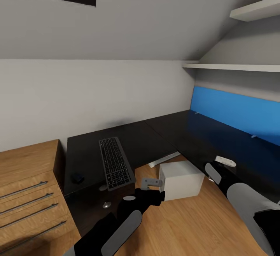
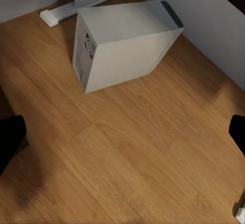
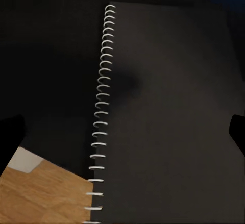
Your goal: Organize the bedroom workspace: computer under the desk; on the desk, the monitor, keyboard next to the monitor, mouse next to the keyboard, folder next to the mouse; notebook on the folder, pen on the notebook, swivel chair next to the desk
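The keyboard [image 1: 116,163] and mouse [image 1: 77,177] already lie on the desk [image 1: 163,135], the mouse just beside the keyboard; no monitor stands near them, so that step looks undone. The computer [image 1: 181,180] sits on the floor at the desk's inner corner, partly tucked under. In the left wrist view the left gripper [image 2: 122,132] hangs wide open and empty over bare floor [image 2: 127,168], the computer ahead of its jaws. The right gripper [image 3: 122,129] is likewise spread wide, holding nothing, with the spiral-bound notebook [image 3: 168,112] lying on the desk directly between and below its jaws. Folder, pen and chair remain to be handled. No readable writing anywhere.
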You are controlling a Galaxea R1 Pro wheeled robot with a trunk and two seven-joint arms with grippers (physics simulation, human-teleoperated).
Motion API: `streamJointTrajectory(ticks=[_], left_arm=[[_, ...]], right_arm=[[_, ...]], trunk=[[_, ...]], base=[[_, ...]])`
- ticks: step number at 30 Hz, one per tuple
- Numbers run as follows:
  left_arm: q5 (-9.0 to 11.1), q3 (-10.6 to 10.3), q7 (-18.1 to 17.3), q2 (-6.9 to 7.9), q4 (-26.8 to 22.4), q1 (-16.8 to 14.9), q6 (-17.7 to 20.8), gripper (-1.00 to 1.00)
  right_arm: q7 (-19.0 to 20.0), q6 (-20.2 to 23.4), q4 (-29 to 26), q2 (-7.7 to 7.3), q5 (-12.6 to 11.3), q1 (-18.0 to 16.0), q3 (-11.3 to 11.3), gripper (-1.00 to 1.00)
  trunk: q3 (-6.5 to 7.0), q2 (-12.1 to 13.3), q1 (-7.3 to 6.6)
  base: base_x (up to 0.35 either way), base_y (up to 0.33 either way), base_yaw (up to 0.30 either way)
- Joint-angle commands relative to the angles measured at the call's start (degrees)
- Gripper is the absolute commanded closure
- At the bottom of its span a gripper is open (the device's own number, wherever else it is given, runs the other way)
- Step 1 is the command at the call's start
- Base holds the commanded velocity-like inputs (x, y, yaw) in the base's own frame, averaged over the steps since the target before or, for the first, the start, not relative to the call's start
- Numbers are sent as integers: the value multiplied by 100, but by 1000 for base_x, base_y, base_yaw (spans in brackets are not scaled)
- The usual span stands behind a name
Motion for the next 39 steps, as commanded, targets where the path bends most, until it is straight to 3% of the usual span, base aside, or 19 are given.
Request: streamJointTrajectory(ticks=[1, 39], left_arm=[[53, -9, 55, -1, -7, -7, 3, -100], [53, -1, 61, 2, -7, -7, 2, -100]], right_arm=[[-38, 37, -17, -4, -27, -3, 49, -100], [-74, 0, -41, 71, -28, -3, 45, -100]], trunk=[[-6, -4, 0], [21, -4, 0]], base=[[0, 0, 0], [0, 0, -24]])
